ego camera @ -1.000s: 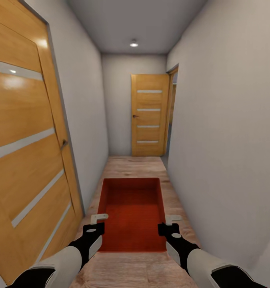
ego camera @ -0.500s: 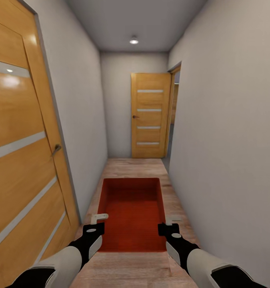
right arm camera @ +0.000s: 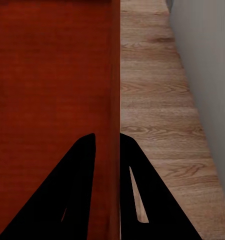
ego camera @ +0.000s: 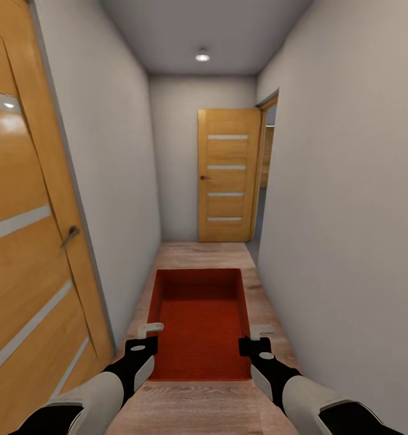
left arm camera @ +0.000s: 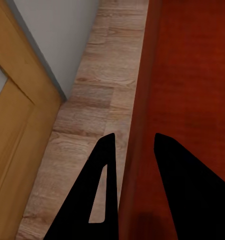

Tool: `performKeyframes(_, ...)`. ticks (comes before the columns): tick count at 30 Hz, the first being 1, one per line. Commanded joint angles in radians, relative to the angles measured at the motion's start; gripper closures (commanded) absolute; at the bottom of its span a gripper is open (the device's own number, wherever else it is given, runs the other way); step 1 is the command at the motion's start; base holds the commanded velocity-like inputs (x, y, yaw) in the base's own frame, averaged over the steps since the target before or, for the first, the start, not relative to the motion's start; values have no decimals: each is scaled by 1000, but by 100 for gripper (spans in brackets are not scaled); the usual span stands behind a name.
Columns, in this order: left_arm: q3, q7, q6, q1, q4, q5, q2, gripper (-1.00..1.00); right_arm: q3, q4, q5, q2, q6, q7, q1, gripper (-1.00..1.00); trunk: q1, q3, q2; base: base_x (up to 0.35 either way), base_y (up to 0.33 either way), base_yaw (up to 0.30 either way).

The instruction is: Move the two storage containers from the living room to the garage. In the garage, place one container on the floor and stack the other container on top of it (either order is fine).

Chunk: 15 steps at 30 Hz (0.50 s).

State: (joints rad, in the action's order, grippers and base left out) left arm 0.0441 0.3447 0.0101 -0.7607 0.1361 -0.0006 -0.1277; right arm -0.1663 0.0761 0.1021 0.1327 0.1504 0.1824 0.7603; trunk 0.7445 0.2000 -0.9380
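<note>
Nearest to me, the left pincer (ego camera: 144,339) is closed on the left long wall of the storage container (ego camera: 199,323), one finger inside and one outside, as the left wrist view shows (left arm camera: 127,165). The right pincer (ego camera: 255,338) is clamped the same way over the right wall (right arm camera: 108,150).

The container (left arm camera: 192,100) hangs between the two arms above the light wood-plank floor (ego camera: 197,405) of a narrow corridor, open top up. Its long axis runs straight ahead, pointing down the corridor toward the far door (ego camera: 228,175).

The grips sit near the near end of thin walls, so I judge the far end could sag or slip out if the arms drift apart. The orange door (ego camera: 28,241) close on the left and the grey wall (ego camera: 349,241) on the right leave little room; any veer could knock an elbow or the container against them.
</note>
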Motion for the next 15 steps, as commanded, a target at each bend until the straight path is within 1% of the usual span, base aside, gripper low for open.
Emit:
performKeyframes(1,20,5,1,0,-3,7,43,100,65,2,4,-8,48,19,2,100,1,1,-1,326,0,0)
performKeyframes(15,19,5,2,0,-3,7,43,100,65,2,4,-8,48,19,2,100,1,1,-1,326,0,0)
